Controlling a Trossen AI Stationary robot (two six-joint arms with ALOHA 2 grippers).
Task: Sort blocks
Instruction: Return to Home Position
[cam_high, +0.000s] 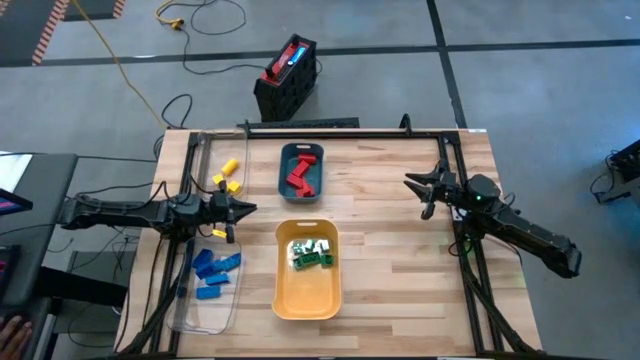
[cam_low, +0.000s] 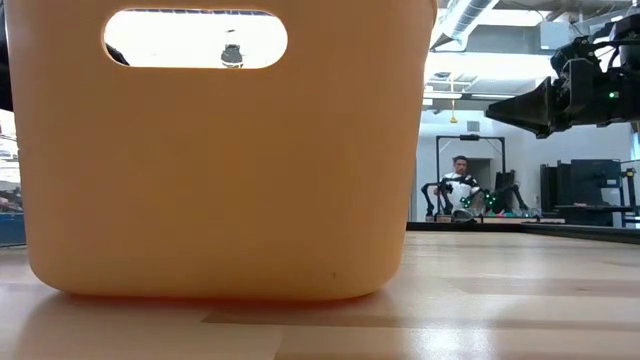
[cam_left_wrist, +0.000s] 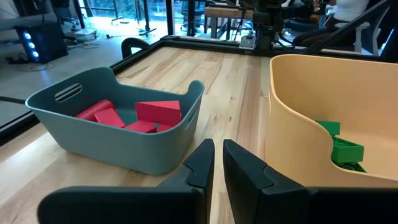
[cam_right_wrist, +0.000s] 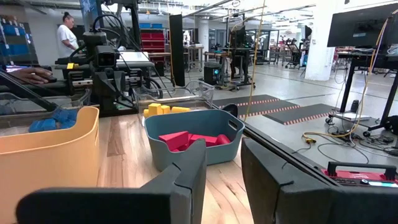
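Left pincer (cam_high: 243, 208) over the tabletop (cam_high: 400, 270) near its left edge, fingers drawn almost together, empty. Right pincer (cam_high: 420, 192) near the right edge, fingers slightly apart, empty. Red blocks (cam_high: 300, 176) in the teal tray (cam_high: 283, 170), centre toward the far edge. Green blocks (cam_high: 312, 254) in the yellow tray (cam_high: 305, 295), centre by the near edge. Yellow blocks (cam_high: 229, 176) in the far clear tray (cam_high: 210, 160) along the left edge. Blue blocks (cam_high: 214, 271) in the near clear tray (cam_high: 205, 312), toward the near left corner.
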